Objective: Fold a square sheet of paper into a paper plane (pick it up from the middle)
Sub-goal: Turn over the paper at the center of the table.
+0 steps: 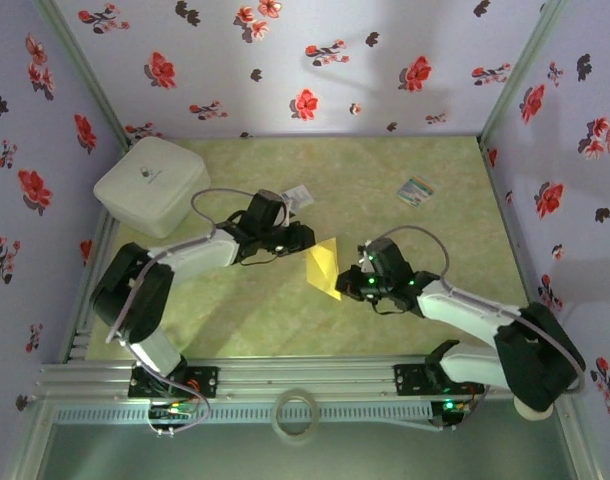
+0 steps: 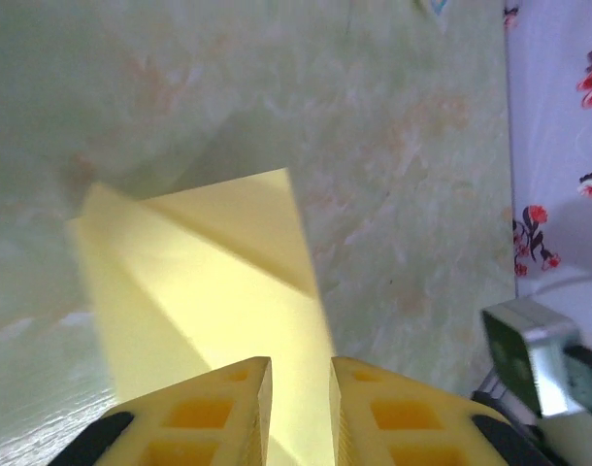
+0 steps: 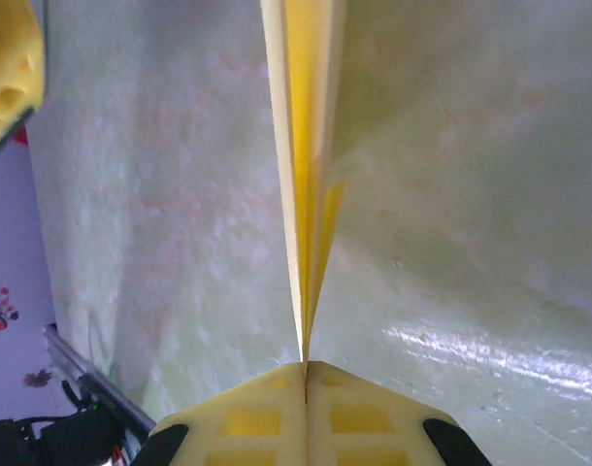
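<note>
The square sheet of paper, yellow and folded into layers, hangs on edge above the table's middle. My right gripper is shut on its near end. In the right wrist view the folded paper runs straight up from the closed fingertips of the right gripper, edge on. My left gripper sits just left of the paper with its jaws a little apart. In the left wrist view the left gripper is open, and the paper shows a diagonal crease beyond the gap.
A white box stands at the back left. A small white card with blue print lies behind the left gripper, and a striped card lies at the back right. A tape roll rests on the front rail. Floral walls enclose three sides.
</note>
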Action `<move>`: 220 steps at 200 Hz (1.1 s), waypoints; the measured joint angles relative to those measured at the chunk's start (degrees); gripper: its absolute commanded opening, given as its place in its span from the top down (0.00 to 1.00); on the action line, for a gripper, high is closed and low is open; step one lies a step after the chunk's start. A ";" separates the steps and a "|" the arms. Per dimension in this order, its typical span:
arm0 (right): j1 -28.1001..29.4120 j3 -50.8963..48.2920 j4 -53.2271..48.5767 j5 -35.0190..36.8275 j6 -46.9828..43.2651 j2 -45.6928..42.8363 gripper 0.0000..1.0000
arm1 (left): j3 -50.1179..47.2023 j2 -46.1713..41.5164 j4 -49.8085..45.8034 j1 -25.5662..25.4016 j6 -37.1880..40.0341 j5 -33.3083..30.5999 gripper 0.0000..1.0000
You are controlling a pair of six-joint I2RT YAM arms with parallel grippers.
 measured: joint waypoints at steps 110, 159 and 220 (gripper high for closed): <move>11.02 22.36 -34.36 42.75 -21.40 2.97 1.00 | -10.16 -22.53 -4.37 1.51 4.68 -19.91 0.63; 20.44 24.90 -38.84 60.33 -22.38 11.96 1.00 | -16.28 -28.72 -4.37 5.92 3.19 -22.69 0.55; 28.20 27.30 -39.85 66.79 -23.12 24.33 0.98 | -19.69 -33.97 -4.26 8.98 1.84 -22.99 0.55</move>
